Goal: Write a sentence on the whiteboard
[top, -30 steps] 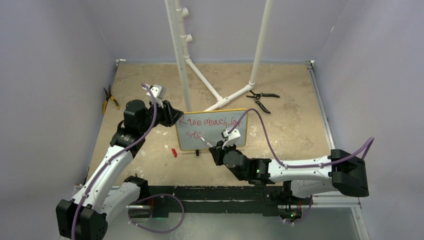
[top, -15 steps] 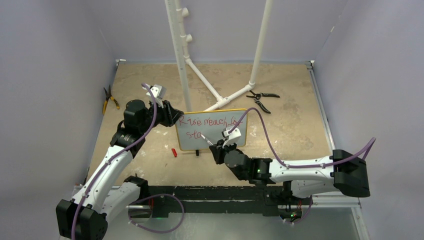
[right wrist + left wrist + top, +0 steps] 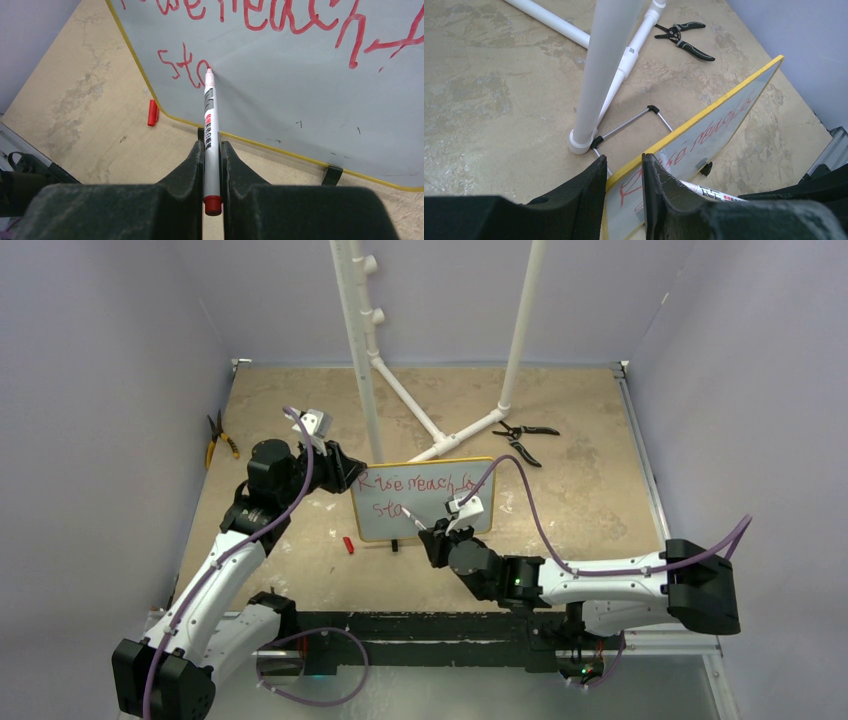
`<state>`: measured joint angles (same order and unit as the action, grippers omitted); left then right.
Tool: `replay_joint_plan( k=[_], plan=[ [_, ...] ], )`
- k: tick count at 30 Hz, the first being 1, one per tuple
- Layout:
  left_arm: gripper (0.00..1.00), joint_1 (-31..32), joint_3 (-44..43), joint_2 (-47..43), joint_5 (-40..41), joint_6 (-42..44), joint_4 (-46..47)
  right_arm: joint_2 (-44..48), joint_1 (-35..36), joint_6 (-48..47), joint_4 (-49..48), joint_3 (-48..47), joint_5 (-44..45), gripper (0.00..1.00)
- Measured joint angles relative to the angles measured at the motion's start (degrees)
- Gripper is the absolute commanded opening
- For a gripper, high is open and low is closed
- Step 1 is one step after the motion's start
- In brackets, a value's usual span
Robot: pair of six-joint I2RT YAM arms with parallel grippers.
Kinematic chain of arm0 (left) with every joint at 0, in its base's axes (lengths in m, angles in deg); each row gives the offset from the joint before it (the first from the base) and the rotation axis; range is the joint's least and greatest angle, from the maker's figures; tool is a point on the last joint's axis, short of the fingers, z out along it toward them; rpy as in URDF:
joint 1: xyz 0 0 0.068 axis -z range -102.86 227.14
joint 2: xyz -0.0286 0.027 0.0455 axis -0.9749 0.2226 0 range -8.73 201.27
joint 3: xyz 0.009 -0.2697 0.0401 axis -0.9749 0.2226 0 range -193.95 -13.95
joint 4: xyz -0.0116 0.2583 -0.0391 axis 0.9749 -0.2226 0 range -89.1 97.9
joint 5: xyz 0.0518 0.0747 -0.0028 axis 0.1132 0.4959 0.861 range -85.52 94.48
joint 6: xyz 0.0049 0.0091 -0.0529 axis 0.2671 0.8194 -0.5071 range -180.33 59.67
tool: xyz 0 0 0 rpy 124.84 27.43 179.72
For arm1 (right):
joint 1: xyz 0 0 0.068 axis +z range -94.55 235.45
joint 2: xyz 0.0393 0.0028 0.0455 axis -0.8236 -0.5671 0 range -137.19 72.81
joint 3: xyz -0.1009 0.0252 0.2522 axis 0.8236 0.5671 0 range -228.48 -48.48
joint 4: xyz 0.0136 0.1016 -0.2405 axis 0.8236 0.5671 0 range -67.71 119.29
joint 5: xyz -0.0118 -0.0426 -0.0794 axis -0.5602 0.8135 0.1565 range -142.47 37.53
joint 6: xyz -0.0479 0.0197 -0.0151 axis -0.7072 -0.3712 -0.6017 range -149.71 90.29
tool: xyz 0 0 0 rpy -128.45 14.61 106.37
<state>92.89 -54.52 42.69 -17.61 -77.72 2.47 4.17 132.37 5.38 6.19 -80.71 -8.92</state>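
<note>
Whiteboard, small white yellow-framed panel (image 3: 300,90), stands just beyond your right gripper (image 3: 212,146), jaws clamped on white red-tipped marker pen (image 3: 209,115); pen axis points away, tip touching red handwritten sentence (image 3: 186,62), second line. Farther left, your left gripper (image 3: 623,164) pinches board's edge.

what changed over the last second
Barely anything: the right arm nudged slightly rightward, the right fingers holding the red-tipped white marker pen at the second line of red handwriting. The left fingers stayed clamped on the yellow-framed whiteboard; nothing else moved.
</note>
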Motion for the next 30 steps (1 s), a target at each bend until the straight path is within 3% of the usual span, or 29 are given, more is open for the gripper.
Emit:
replay_joint_plan(
  k=[17,30],
  plan=[
    [0.30,0.02,0.00,0.00,0.00,0.00,0.00,-1.07,0.04,4.17,2.69,0.00,-1.11,0.00],
    [0.30,0.02,0.00,0.00,-0.04,-0.02,-0.02,3.67,-0.09,2.34,4.48,0.04,0.24,0.00]
  ],
)
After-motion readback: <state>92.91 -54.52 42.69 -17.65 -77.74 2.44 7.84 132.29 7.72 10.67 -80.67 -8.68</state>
